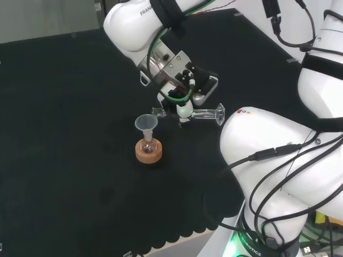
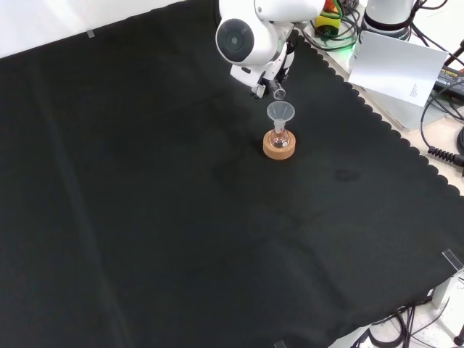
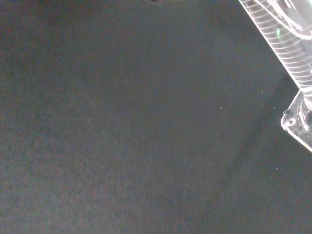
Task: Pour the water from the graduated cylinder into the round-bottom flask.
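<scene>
In the head view my hand (image 1: 185, 104) holds a clear graduated cylinder (image 1: 206, 114) tipped almost level, its foot to the right and its mouth (image 1: 157, 112) just above a clear funnel (image 1: 146, 124). The funnel sits in a small round-bottom flask (image 1: 147, 145) on a cork ring (image 1: 148, 154). In the front view the cylinder's mouth (image 2: 279, 92) hangs over the funnel (image 2: 280, 112), with the flask (image 2: 280, 139) on its cork ring (image 2: 279, 150) below. The wrist view brings the cylinder's marked tube (image 3: 287, 48) and its foot (image 3: 298, 119) up close.
Black cloth (image 2: 145, 217) covers the bench, with a scalloped edge (image 2: 391, 130) at the front view's right. A white sheet (image 2: 402, 69) and cables lie beyond that edge. The arm's big white links (image 1: 278, 155) stand at the head view's right.
</scene>
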